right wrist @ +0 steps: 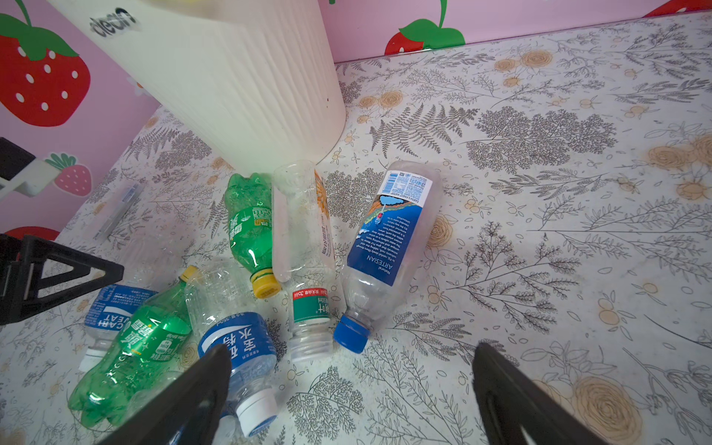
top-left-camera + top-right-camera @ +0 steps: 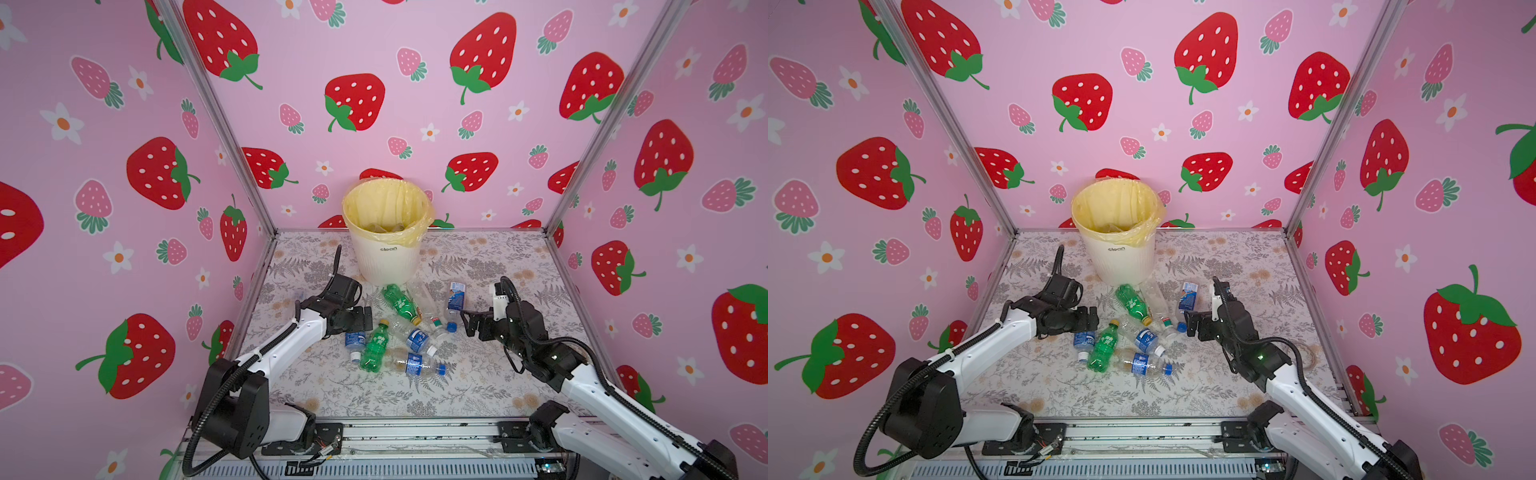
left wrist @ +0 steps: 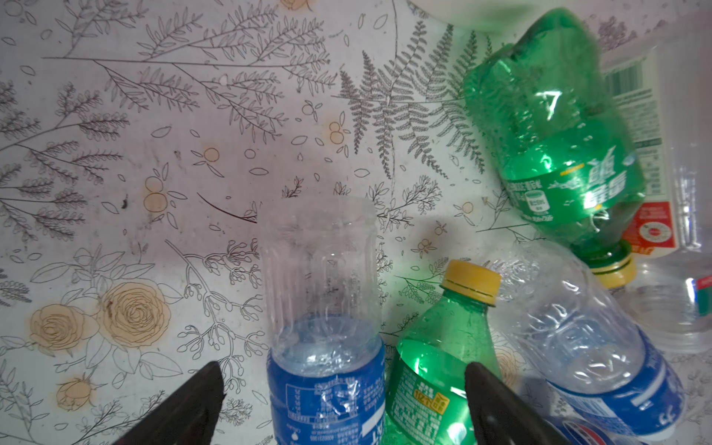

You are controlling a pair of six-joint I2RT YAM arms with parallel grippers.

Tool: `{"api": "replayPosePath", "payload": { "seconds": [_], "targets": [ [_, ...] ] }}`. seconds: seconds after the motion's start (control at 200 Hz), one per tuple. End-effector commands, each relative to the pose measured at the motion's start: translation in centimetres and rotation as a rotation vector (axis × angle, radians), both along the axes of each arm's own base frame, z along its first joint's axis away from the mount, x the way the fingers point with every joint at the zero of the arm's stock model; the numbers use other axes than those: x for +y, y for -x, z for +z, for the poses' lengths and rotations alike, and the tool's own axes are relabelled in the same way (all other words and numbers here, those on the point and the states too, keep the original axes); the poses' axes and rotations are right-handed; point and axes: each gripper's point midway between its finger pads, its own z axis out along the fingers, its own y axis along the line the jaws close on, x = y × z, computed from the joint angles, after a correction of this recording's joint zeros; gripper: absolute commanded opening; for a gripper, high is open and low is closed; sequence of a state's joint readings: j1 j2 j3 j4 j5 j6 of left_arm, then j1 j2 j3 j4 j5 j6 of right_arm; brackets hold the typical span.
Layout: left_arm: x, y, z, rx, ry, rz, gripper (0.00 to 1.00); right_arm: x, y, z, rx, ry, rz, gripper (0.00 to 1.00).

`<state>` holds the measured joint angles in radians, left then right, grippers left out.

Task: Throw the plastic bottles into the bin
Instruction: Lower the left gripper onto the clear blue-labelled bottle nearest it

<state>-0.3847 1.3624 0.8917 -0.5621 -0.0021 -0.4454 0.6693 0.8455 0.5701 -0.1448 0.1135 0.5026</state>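
Note:
The white ribbed bin (image 2: 386,266) (image 2: 1121,266) with its yellow liner stands at the back of the table. Several plastic bottles lie in a cluster in front of it, among them two green ones (image 2: 374,347) (image 2: 401,303). My left gripper (image 2: 365,318) (image 3: 343,389) is open. Its fingers straddle a clear blue-labelled bottle (image 3: 323,346) and the edge of a green yellow-capped bottle (image 3: 443,366) without closing on either. My right gripper (image 2: 467,322) (image 1: 352,370) is open over bare table, just short of a blue-capped bottle (image 1: 389,239). One fingertip (image 1: 215,370) overlaps a white-capped bottle (image 1: 239,346).
Pink strawberry-print walls (image 2: 124,166) with metal corner posts (image 2: 590,158) enclose the table on three sides. A metal rail (image 2: 415,436) with both arm bases runs along the front edge. The left arm's gripper (image 1: 57,277) shows in the right wrist view beside the cluster.

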Motion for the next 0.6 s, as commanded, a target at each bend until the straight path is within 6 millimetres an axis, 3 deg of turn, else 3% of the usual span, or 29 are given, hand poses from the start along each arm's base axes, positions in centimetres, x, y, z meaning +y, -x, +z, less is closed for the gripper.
{"api": "replayPosePath", "payload": {
  "seconds": [0.0, 0.34, 0.595],
  "targets": [
    [0.2, 0.3, -1.2, 0.017, -0.032, 0.019, 1.0, -0.1, -0.1, 0.7, -0.006, -0.005, -0.007, 0.99],
    [0.6, 0.7, -3.6, 0.088, -0.071, 0.033, 0.94, -0.6, 0.4, 0.0, 0.003, -0.004, -0.01, 0.99],
    [0.7, 0.8, -4.0, 0.077, -0.077, 0.034, 0.84, -1.5, 0.6, -0.2, -0.004, 0.009, -0.042, 0.99]
  ]
}}
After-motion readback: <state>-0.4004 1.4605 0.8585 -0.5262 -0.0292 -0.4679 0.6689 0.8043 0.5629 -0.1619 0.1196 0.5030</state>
